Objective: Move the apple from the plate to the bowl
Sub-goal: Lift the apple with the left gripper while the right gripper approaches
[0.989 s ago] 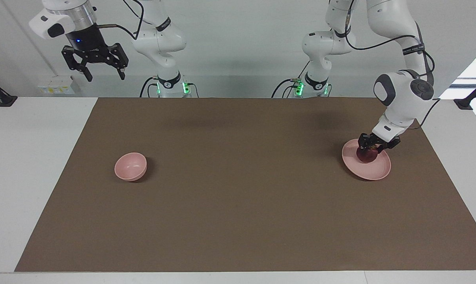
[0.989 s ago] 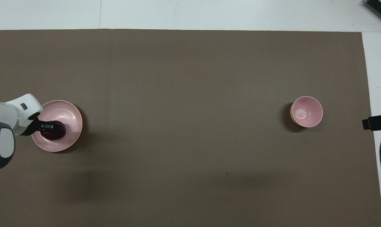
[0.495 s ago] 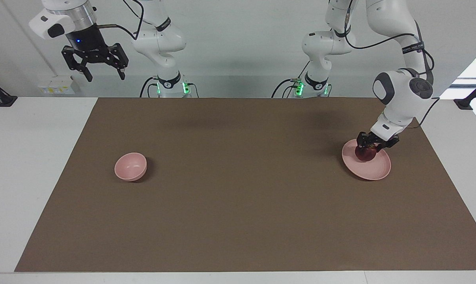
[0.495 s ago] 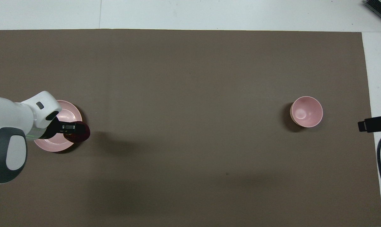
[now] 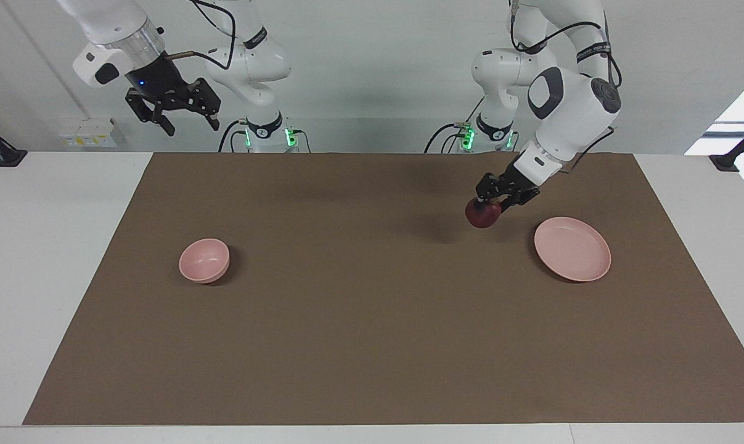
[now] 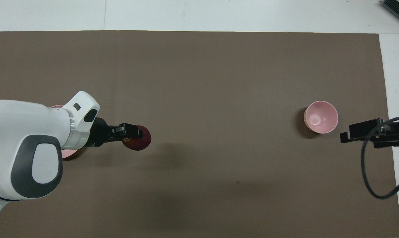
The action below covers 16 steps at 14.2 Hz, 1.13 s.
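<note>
My left gripper (image 5: 490,198) (image 6: 133,134) is shut on the dark red apple (image 5: 482,214) (image 6: 139,140), which hangs in the air over the brown mat beside the plate. The pale pink plate (image 5: 572,248) (image 6: 66,152) lies bare at the left arm's end of the table, mostly covered by the left arm in the overhead view. At the right arm's end stands the small pink bowl (image 5: 204,260) (image 6: 320,117). My right gripper (image 5: 185,119) (image 6: 354,131) is open, raised high near the mat's edge by the bowl's end.
A brown mat (image 5: 372,320) (image 6: 199,66) covers most of the white table. Black camera mounts (image 5: 2,151) stand at the table's corners near the robots.
The left gripper has lifted the apple off the plate and carried it toward the middle of the table. The right gripper has swung somewhat toward the table's middle, staying open.
</note>
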Each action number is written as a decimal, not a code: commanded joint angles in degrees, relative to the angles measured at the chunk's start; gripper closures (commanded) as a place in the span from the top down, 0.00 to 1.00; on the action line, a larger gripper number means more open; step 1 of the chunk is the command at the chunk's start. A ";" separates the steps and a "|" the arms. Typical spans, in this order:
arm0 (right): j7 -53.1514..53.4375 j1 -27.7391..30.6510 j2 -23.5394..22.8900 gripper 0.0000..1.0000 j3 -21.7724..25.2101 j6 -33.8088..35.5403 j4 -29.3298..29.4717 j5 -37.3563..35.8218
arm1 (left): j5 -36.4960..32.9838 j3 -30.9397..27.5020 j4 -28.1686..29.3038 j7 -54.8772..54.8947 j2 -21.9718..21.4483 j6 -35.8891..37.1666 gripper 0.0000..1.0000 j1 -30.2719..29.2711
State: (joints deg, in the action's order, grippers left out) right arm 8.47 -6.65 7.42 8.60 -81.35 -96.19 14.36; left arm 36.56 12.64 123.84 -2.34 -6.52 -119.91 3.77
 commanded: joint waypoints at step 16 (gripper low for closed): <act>42.06 -0.38 -11.72 1.00 -0.17 -8.47 -3.04 39.49 | 49.48 21.63 -7.03 -0.30 1.42 -31.59 0.00 0.10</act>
State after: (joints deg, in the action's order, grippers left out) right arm 47.76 -7.14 -2.69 8.56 -88.54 -99.13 49.58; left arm 83.36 33.04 118.31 -2.41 -5.89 -146.66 3.86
